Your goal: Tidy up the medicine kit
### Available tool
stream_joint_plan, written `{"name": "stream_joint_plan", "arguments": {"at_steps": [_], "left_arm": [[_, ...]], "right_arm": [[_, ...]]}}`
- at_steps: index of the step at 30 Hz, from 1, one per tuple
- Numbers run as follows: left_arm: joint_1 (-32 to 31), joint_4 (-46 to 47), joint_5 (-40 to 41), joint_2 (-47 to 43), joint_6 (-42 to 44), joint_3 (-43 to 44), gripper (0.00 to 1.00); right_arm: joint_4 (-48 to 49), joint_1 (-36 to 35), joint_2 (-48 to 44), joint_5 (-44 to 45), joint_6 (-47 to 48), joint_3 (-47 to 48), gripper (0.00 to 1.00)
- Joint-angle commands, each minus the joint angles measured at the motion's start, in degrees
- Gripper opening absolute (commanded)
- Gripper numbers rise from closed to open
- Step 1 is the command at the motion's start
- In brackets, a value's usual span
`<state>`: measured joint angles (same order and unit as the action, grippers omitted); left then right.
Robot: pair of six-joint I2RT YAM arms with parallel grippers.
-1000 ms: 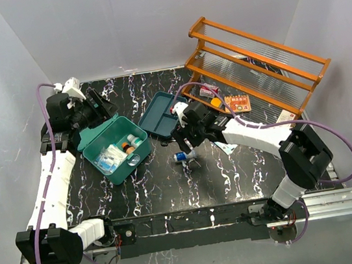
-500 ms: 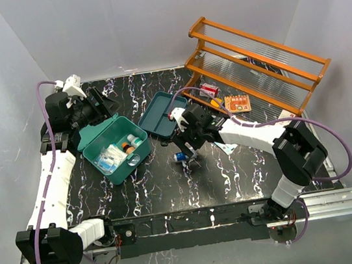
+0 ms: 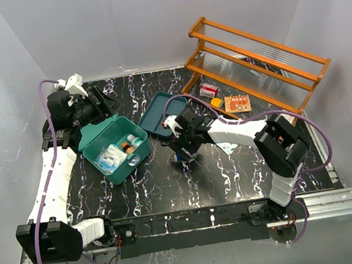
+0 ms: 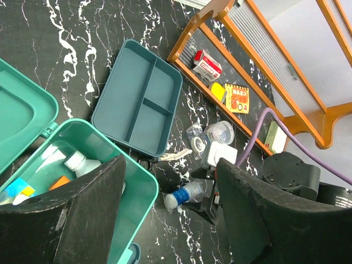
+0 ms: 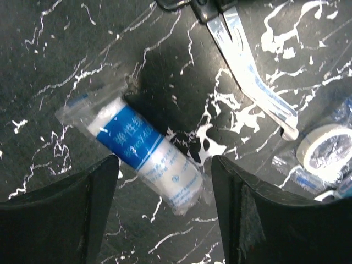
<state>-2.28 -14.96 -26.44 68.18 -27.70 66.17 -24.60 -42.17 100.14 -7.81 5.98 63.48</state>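
Note:
The teal medicine kit (image 3: 115, 155) stands open at the left with bottles and packets inside; its lid (image 4: 19, 113) leans back. Its insert tray (image 3: 159, 113) lies empty on the table beside it, also in the left wrist view (image 4: 137, 104). A wrapped bandage roll with a blue label (image 5: 147, 155) lies on the black marble table, also in the left wrist view (image 4: 186, 194). My right gripper (image 5: 162, 220) is open, hovering over the roll with a finger on each side. My left gripper (image 4: 168, 220) is open and empty, high above the kit.
An orange wooden rack (image 3: 259, 62) stands at the back right, holding a red-white box (image 3: 208, 89) and an orange card (image 3: 237, 103). Scissors (image 5: 247, 77) and a tape roll (image 5: 324, 154) lie just beyond the bandage roll. Rolls of tape sit near the rack.
My right gripper has moved down over the bandage roll. The left arm has barely shifted.

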Motion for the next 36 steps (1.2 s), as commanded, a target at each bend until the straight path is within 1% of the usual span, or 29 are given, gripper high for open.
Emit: {"name": "stream_joint_plan", "arguments": {"at_steps": [1,5,7,9,13,14,16,19,21,26,29,33,36], "left_arm": [[0.0,1.66,-2.16,0.02,-0.15,1.49,0.66],[0.0,2.24,-2.55,0.03,-0.57,1.06,0.66],[0.0,2.38,-2.74,0.05,-0.75,0.89,0.66],[0.0,2.56,-2.81,0.1,-1.01,0.81,0.66],[0.0,3.04,-3.48,0.35,-1.49,0.51,0.66],[0.0,3.25,-3.79,0.42,-1.7,0.41,0.66],[0.0,3.69,-4.12,0.31,-2.24,-0.03,0.66],[0.0,4.28,-4.32,0.16,-3.42,-0.89,0.66],[-0.08,4.91,-4.48,-0.07,-5.01,-2.01,0.65],[-1.45,8.87,-5.48,-1.27,-10.14,-6.52,0.65],[-3.29,12.14,-5.85,-2.07,-13.09,-9.0,0.66],[-4.97,18.17,-7.83,-3.05,-17.61,-11.83,0.69],[-5.76,25.81,-10.12,-3.65,-21.52,-14.07,0.72]], "right_arm": [[1.6,-0.34,2.24,-2.57,-0.63,3.98,0.63],[2.17,-0.45,2.43,-3.0,-0.88,3.29,0.49],[2.17,-0.43,2.52,-2.91,-0.86,2.99,0.44],[2.17,-0.45,2.6,-2.47,-0.97,2.71,0.45],[2.12,-0.54,3.25,-1.43,-1.77,2.73,0.55],[2.21,-0.5,3.38,-1.3,-2.02,2.82,0.55],[2.34,-0.52,3.7,-0.99,-2.56,3.23,0.46],[2.43,-0.53,3.76,-1.0,-3.37,4.34,0.28],[2.16,-0.46,3.3,-0.76,-4.46,5.4,0.2],[1.87,-0.25,0.12,0.34,-8.43,8.35,0.16],[3.47,0.63,-4.05,-0.79,-12.4,10.67,0.16],[10.08,1.97,-8.73,-6.05,-18.67,11.75,0.15],[16.4,2.4,-10.9,-9.36,-23.37,12.33,0.16]]}}
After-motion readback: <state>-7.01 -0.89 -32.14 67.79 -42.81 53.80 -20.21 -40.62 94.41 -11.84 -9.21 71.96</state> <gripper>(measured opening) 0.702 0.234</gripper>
